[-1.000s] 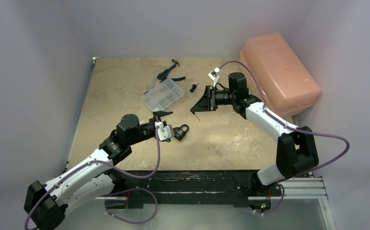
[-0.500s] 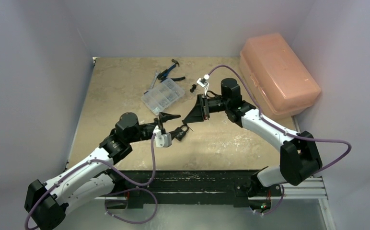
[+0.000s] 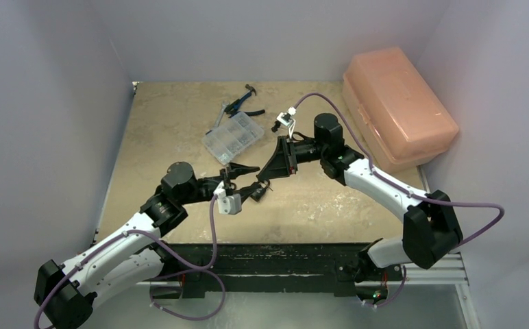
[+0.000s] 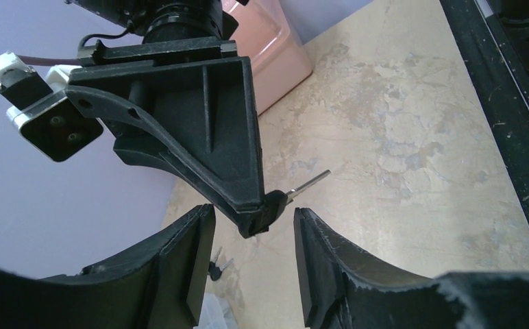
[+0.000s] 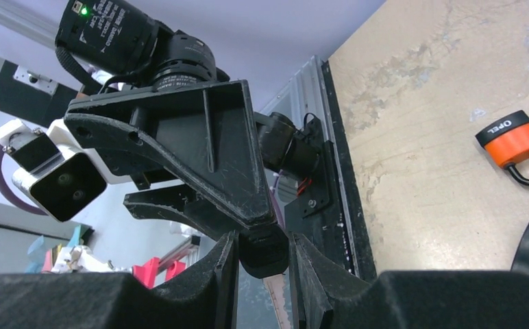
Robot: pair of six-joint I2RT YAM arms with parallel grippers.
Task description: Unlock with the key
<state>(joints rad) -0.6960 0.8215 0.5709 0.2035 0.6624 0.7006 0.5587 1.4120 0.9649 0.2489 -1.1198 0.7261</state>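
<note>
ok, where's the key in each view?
Top external: key mid-table at the right gripper tip, tiny.
Left wrist: key centre, blade sticking out right of that tip.
Right wrist: key bottom centre, black head pinched.
Shared landmark: the right gripper holding it.

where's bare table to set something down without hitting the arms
Free: the table left of the organizer box, and the near strip beside the right arm. Crowded: centre, where left gripper and right gripper meet.
</note>
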